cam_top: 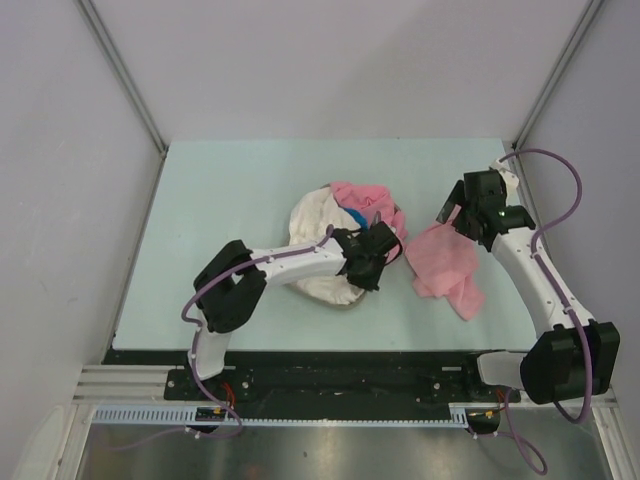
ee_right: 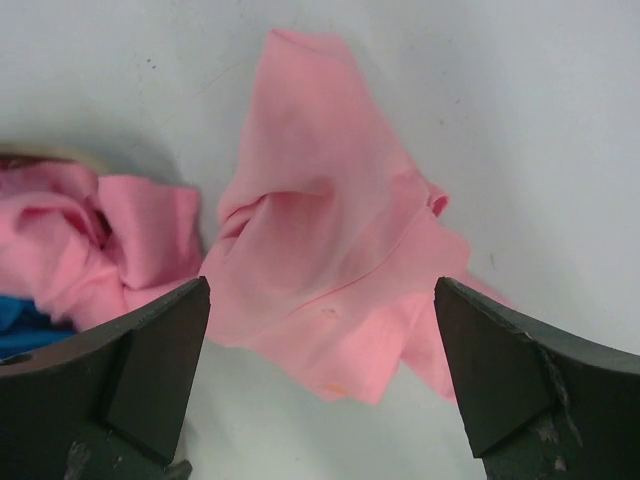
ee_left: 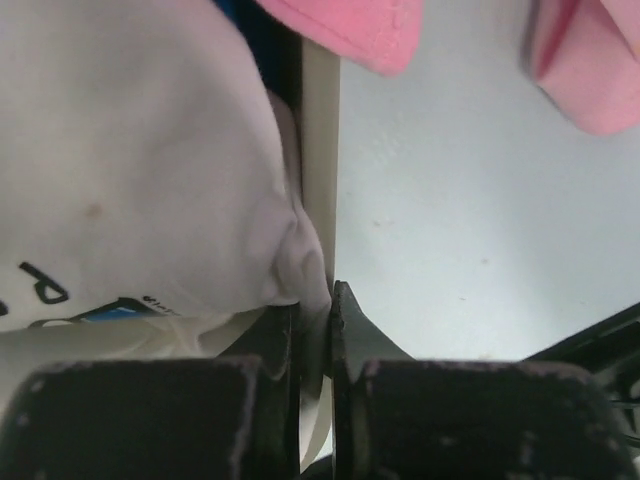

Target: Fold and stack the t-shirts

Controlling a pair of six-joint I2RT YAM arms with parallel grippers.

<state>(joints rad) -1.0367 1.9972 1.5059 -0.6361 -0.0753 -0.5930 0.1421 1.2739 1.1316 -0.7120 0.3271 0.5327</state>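
The left gripper [ee_left: 316,300] is pinched tight on a soft fold of the white tee [cam_top: 320,255]. That tee lies in a rumpled mound in the middle of the smooth, pale green table [cam_top: 220,200], with a bit of a separate blue cloth showing beside it, near its top. A bunched pink tee [cam_top: 362,203] rests against the mound's far side. Just to the right, a second pink tee [ee_right: 330,270] lies wrinkled and flatter. The right gripper [ee_right: 322,285] hovers over it, dark fingers spread wide and holding nothing.
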